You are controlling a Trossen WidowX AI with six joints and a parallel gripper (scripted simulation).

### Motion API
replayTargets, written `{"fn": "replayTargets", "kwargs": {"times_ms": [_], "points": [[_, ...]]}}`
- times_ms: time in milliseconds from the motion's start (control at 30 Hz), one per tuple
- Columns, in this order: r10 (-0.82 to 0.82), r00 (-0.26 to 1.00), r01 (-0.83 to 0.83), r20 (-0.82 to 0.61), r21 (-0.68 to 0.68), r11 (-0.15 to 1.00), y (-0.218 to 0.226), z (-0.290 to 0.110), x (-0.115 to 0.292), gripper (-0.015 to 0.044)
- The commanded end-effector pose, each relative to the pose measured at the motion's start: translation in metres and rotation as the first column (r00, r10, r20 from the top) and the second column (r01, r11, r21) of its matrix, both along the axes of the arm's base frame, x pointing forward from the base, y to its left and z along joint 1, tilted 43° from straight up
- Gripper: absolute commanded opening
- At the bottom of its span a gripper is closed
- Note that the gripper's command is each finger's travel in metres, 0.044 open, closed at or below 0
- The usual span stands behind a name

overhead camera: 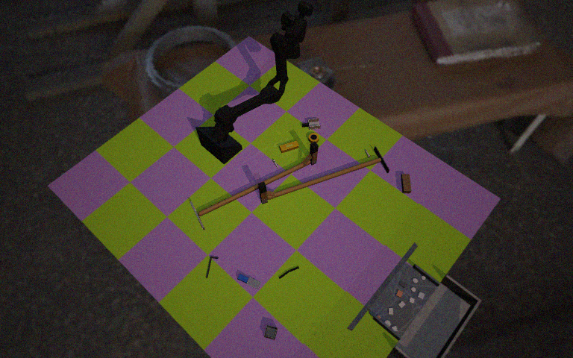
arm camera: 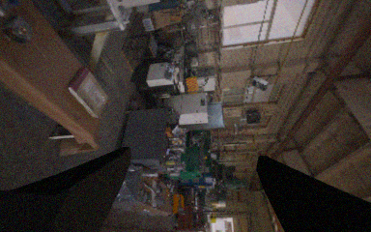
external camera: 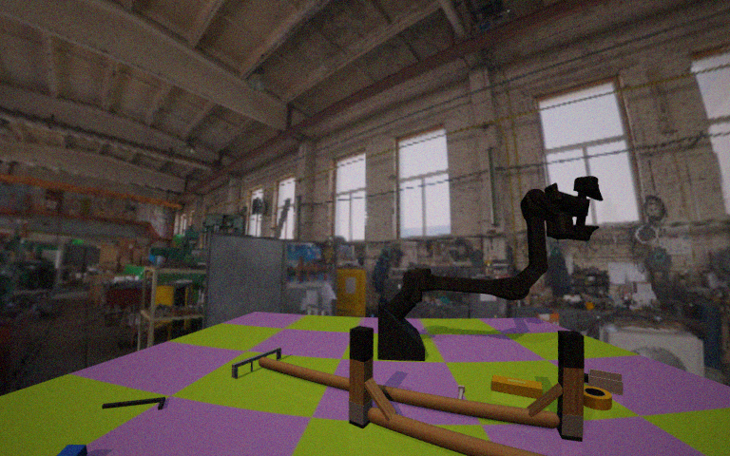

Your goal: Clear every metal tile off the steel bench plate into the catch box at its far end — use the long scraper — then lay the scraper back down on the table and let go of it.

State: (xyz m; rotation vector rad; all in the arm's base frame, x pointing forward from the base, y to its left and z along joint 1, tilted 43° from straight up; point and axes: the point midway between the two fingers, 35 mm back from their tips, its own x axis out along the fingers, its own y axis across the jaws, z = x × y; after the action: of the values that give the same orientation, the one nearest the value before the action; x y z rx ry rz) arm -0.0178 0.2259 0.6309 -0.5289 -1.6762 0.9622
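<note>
My gripper [overhead camera: 295, 13] [external camera: 590, 209] [arm camera: 194, 158] is open and empty, raised high above the table's far side and pointing out at the room. Two long wooden-handled scrapers rest mid-table, each with an upright grip at its handle end. One scraper [overhead camera: 236, 195] [external camera: 431, 402] ends in a thin grey blade [overhead camera: 196, 213] [external camera: 256, 363]. The other scraper [overhead camera: 325, 177] [external camera: 457, 438] ends in a black blade [overhead camera: 381, 159]. The steel bench plate [overhead camera: 382, 306] sits at the table's near right corner with several small pale tiles [overhead camera: 401, 303] and an orange one [overhead camera: 399, 292] on it. The catch box [overhead camera: 453, 306] adjoins its far end.
A grey bar [overhead camera: 382, 286] edges the plate. An orange block [overhead camera: 289, 146] [external camera: 515, 386], a tape roll [overhead camera: 312, 136] [external camera: 597, 397], a grey box [overhead camera: 313, 123], a brown block [overhead camera: 406, 183], a black L-key [overhead camera: 210, 265] [external camera: 134, 402], a blue-grey piece [overhead camera: 248, 279], a black strip [overhead camera: 288, 272] and a grey cube [overhead camera: 270, 332] lie scattered.
</note>
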Motion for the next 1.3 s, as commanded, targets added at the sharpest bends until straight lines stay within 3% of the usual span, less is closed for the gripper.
{"fn": "replayTargets", "kwargs": {"times_ms": [0,1267], "points": [[0.000,1.000,0.000,0.000,0.000,1.000,0.000,0.000,0.000,0.0426],[0.002,1.000,-0.001,0.007,-0.004,1.000,-0.073,0.079,-0.004,0.0440]]}}
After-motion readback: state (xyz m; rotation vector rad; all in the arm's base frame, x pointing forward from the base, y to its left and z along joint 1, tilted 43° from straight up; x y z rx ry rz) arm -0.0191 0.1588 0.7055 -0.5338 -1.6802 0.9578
